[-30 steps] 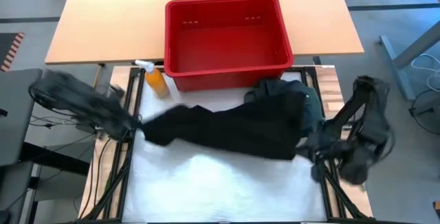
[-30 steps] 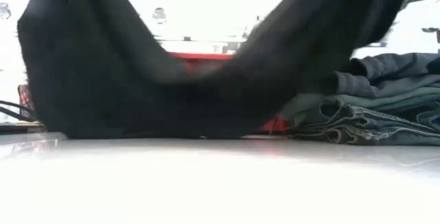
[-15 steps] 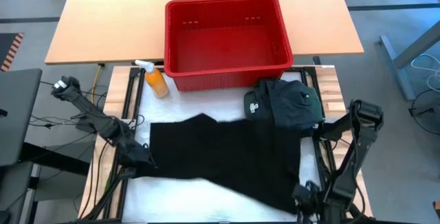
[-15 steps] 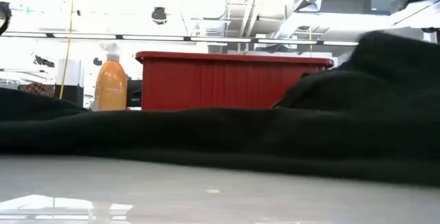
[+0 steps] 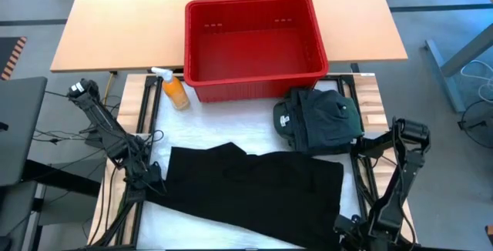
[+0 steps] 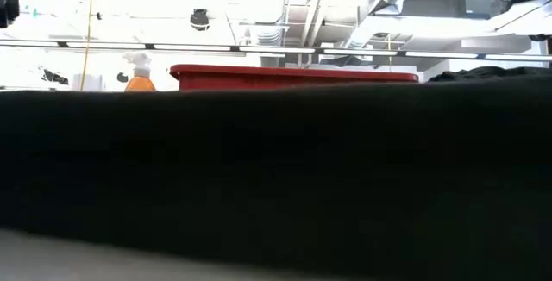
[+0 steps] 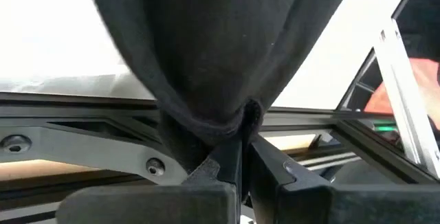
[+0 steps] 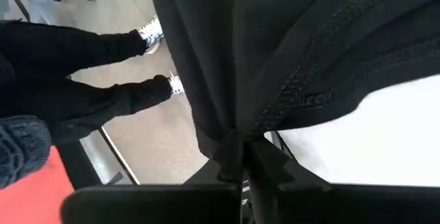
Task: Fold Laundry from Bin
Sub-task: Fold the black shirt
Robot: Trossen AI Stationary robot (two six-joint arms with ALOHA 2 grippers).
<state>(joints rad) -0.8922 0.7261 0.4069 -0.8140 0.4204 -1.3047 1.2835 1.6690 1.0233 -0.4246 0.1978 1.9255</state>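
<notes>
Black garment (image 5: 254, 185) spread flat on bench (image 5: 192, 228), in front of empty red bin (image 5: 253, 47). Left tool (image 7: 237, 159) clamped on its left corner, right tool (image 8: 239, 159) clamped on right corner. Folded stack (image 5: 320, 120) beside bin.

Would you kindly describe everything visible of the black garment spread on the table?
The black garment is soft, matte cloth with stitched hems, lying spread almost flat on the white table top, in front of the red bin. The left gripper pinches one corner, the right gripper the other.
</notes>
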